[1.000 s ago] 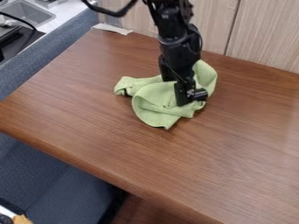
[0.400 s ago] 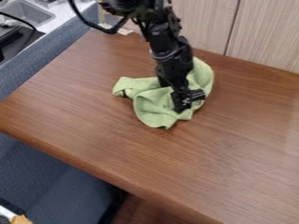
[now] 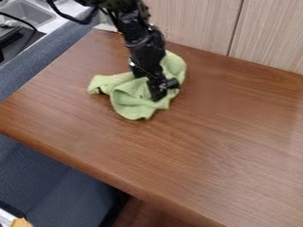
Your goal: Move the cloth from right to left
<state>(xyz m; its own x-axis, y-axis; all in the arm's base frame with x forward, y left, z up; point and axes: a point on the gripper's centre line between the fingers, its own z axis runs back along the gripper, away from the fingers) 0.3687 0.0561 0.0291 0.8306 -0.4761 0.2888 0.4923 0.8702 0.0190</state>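
The gripper (image 3: 160, 94) points down onto the green cloth (image 3: 128, 100), left of the table's middle and toward the back. Crumpled, the cloth lies around the gripper, with folds to its left, in front and behind on the right. The gripper's tips press against the cloth, and the arm covers part of it. Whether the fingers are open or shut cannot be told.
The brown wooden table (image 3: 219, 146) has a rounded front edge and meets a light wood panel (image 3: 195, 24) at the back. A blue-grey bench (image 3: 56, 181) borders it at front left. A sink (image 3: 28, 13) is at the upper left.
The gripper and the cloth have moved together to the left and slightly toward the back. Between the two earlier frames, the cloth shifted only a little.
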